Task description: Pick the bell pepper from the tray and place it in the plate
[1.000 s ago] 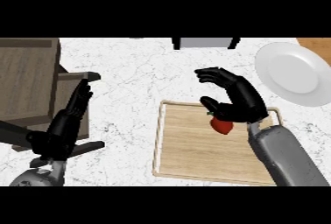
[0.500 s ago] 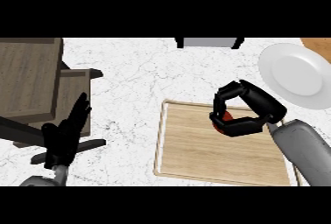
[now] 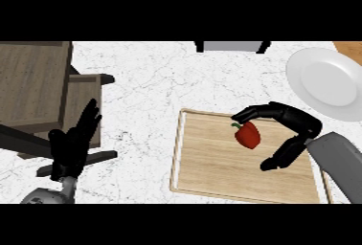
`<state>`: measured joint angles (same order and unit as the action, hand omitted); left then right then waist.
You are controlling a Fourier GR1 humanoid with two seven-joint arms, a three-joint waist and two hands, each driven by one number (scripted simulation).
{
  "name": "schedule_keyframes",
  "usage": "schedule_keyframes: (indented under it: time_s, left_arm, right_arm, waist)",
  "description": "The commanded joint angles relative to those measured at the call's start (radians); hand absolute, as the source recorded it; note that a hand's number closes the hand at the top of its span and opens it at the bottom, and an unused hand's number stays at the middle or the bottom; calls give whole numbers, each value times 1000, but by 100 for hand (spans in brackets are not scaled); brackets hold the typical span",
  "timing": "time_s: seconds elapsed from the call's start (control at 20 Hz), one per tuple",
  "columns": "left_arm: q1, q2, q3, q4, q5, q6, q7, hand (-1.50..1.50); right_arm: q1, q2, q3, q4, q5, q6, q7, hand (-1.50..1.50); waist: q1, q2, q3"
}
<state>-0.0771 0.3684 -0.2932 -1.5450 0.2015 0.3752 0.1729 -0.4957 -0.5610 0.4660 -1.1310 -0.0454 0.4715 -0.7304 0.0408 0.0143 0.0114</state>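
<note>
White marble counter [image 3: 155, 86]: right hand [image 3: 293, 125] is open beside the bell pepper [image 3: 247, 135] over the tray [image 3: 212, 167]. Left hand [image 3: 74, 143] is resting, fingers straight and together. Risk: the pepper slipping out while crossing to the plate [image 3: 329, 81], if the hold is partial.

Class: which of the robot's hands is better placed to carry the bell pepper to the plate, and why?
Right. The right hand is open beside the bell pepper over the tray, near the plate. The left hand rests far left.

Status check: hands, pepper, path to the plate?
Right hand open beside bell pepper, over tray. Left hand open, resting at left. Plate upper right, nothing between.
</note>
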Motion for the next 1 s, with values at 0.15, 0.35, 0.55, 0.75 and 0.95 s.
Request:
schedule_keyframes:
  time_s: [0.15, 0.35, 0.55, 0.75, 0.95]
  left_arm:
    - [-22, -26, -7, 71, -13, 8, 44, 0]
    - [16, -27, 6, 59, -25, 16, 27, 0]
    - [-12, -40, 7, 80, -27, 4, 26, 0]
    - [13, -52, 10, 94, -30, -3, 2, 0]
    - [-4, -55, 36, 135, -36, -6, 11, 0]
  right_arm:
    - [-167, -87, 81, 98, 288, -91, -196, -150]
    - [-234, -92, 123, 140, 379, -117, -185, -150]
    - [-288, -143, 208, 142, 471, -46, -143, -150]
    - [-342, -66, 285, 183, 563, -44, -78, -150]
    - [-384, -44, 287, 214, 588, 4, -57, -150]
  waist:
    - [-4, 0, -9]
    - [-13, -8, -11]
    - [-24, -9, -12]
    - [-20, -9, -12]
    - [-28, -10, -12]
